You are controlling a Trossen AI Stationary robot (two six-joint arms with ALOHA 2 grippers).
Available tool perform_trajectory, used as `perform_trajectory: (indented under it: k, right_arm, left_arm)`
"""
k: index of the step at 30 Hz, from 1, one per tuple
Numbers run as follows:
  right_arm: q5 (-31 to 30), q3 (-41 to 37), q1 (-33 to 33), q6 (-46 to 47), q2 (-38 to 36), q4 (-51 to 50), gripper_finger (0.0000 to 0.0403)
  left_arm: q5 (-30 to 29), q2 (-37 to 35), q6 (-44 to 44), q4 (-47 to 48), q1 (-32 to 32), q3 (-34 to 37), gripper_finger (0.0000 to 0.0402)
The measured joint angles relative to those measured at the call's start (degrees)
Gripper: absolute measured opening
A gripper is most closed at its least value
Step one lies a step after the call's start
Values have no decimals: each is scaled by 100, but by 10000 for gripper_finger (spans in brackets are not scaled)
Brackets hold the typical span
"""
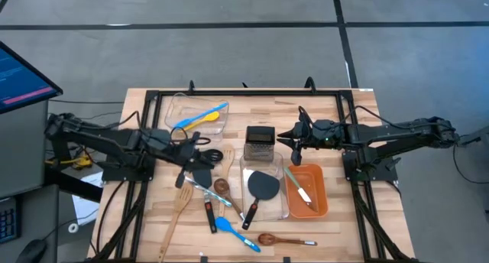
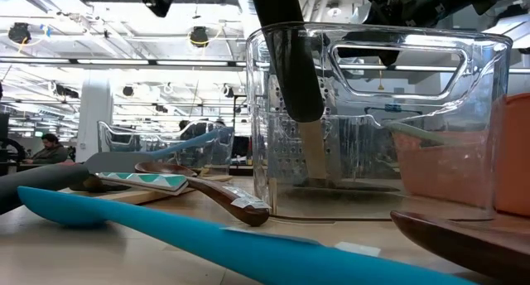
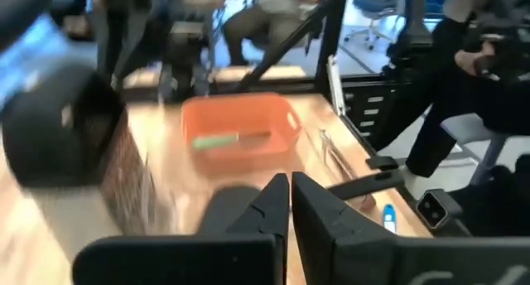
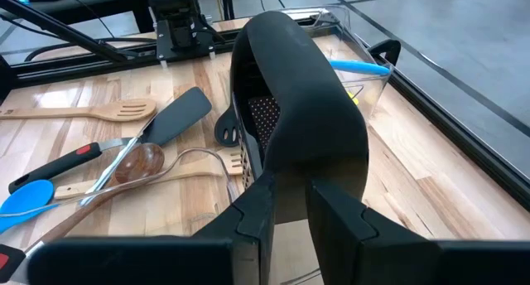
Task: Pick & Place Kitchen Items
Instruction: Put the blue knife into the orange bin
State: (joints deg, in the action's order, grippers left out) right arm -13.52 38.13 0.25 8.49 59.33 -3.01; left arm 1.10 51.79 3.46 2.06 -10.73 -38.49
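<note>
1. Kitchen items lie scattered over the wooden bench (image 1: 340, 232) between the two arms. One of them, the steel box grater with a black arched handle (image 4: 298, 94) (image 1: 260, 137), is close to the right end effector (image 4: 291, 190) (image 1: 296, 134).
2. The right end effector's two dark fingers point at the grater's black handle without gripping it. The grater's perforated steel face shows just under the arch.
3. Beyond the right end effector, on the far side of the grater, lie a slotted wooden spatula (image 4: 91, 113), a flat black turner (image 4: 178, 115) and a brown wooden spoon (image 4: 141, 162).
4. Just beside the right end effector, toward the bench's front, sits an orange plastic tray (image 1: 321, 188) holding a pale green-handled utensil (image 1: 299, 186).
5. Next to that tray, a clear plastic container (image 1: 283, 206) holds a second black turner with a rounded blade (image 1: 263, 185).
6. The left end effector (image 3: 290, 194) (image 1: 195, 144) is on the opposite side of the grater, with its fingers pressed together. Whether anything thin is caught between them cannot be told.
7. Close behind the left end effector, a clear rectangular bin (image 1: 172, 102) holds a blue spoon (image 1: 187, 123) and a yellow spoon (image 1: 212, 113).
8. Well in front of the left end effector, near the bench's front edge, lie another blue spoon (image 1: 233, 228) and a small brown wooden spoon (image 1: 267, 238).
</note>
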Motion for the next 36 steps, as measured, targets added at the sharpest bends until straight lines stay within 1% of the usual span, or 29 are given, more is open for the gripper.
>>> perform_trajectory:
  k: [4, 7, 9, 15, 21, 23, 31, 34, 36]
  right_arm:
    - [0, 0, 0, 0, 2, 0, 63]
    - [0, 0, 0, 0, 0, 0, 63]
    - [0, 0, 0, 1, 1, 0, 63]
    - [0, 0, 0, 2, 0, 0, 63]
    - [0, 0, 7, 2, 2, 0, 63]
    - [0, 0, 7, 2, 1, 0, 63]
    - [0, 0, 0, 2, 2, 0, 63]
    - [-1, 0, 0, 2, 1, 0, 63]
    - [-1, -1, 0, 2, 1, 0, 63]
  left_arm:
    - [-318, 2, 782, 437, -168, -1, 3]
    - [-320, 2, 1187, 507, -317, -1, 3]
    - [-298, 2, 1283, 502, -447, -1, 3]
    - [-305, 2, 1313, 457, -842, -1, 3]
    - [-599, 2, 1315, 422, -1167, -1, 3]
    - [-686, 2, 1315, 417, -1209, -1, 3]
    - [-713, 21, 1314, 404, -1221, -1, 3]
    - [-713, 157, 1305, 402, -1222, -1, 3]
    - [-749, 376, 1303, 381, -1223, -1, 3]
